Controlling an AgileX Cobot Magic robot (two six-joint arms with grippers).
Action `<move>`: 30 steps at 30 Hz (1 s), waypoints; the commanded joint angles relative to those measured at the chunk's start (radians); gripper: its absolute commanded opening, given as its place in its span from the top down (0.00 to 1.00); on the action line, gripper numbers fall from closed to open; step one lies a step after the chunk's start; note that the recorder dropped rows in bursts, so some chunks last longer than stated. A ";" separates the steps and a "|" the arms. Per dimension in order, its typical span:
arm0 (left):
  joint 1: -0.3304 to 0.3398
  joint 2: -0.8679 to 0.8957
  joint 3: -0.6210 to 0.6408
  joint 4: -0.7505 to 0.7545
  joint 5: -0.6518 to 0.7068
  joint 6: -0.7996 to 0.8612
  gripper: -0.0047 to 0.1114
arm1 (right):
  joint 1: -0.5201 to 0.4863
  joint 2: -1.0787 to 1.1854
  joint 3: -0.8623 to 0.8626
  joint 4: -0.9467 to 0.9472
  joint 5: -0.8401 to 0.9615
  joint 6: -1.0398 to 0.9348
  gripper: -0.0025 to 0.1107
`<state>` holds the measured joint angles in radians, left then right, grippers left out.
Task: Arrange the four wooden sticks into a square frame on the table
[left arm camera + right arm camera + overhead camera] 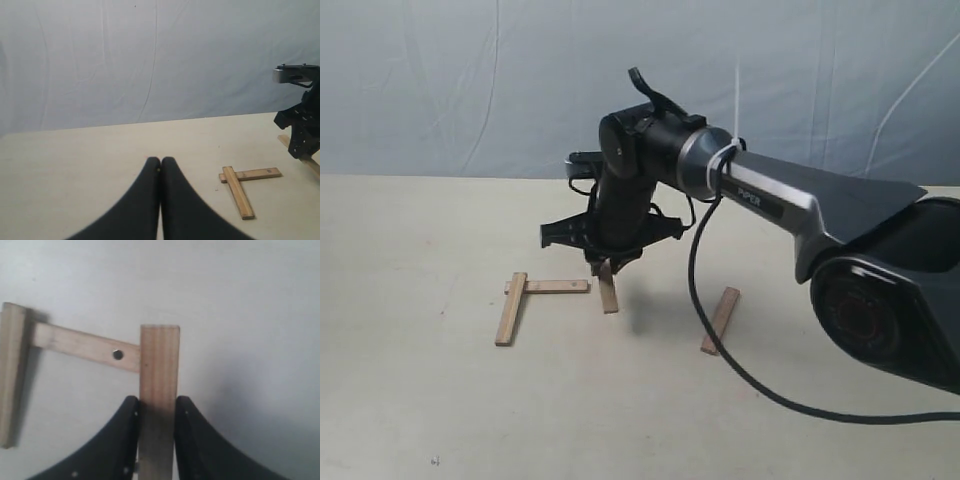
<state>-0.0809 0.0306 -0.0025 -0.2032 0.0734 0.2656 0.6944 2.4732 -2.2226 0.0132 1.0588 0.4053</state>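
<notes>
My right gripper (608, 266) (156, 402) is shut on one wooden stick (609, 296) (159, 360), low over the table (410, 400). The held stick is in the air, to the right of the end of a stick with a small hole (556, 286) (85, 346) (256, 174). A third stick (510, 309) (12, 371) (238, 192) crosses that one's other end at a right angle. The fourth stick (720, 320) lies apart to the right. My left gripper (160, 161) is shut and empty, well away from the sticks; the exterior view does not show it.
A black cable (720, 350) hangs from the right arm (790, 200) and trails over the table beside the fourth stick. A wrinkled blue-grey backdrop (470, 80) stands behind the table.
</notes>
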 commanded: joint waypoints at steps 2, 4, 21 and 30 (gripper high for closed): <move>-0.004 -0.006 0.003 0.006 0.000 0.000 0.96 | 0.050 0.010 -0.007 -0.006 -0.014 0.160 0.99; -0.004 -0.006 0.003 0.006 0.000 0.000 0.96 | 0.060 0.017 -0.007 -0.006 -0.025 0.198 0.99; -0.004 -0.006 0.003 0.006 0.000 0.000 0.96 | 0.085 0.087 -0.007 -0.055 -0.108 0.328 0.99; -0.004 -0.006 0.003 0.006 0.000 0.000 0.96 | 0.081 0.055 -0.007 -0.093 -0.098 0.259 0.99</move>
<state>-0.0809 0.0306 -0.0025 -0.2027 0.0734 0.2656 0.7775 2.5580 -2.2276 -0.0565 0.9599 0.7210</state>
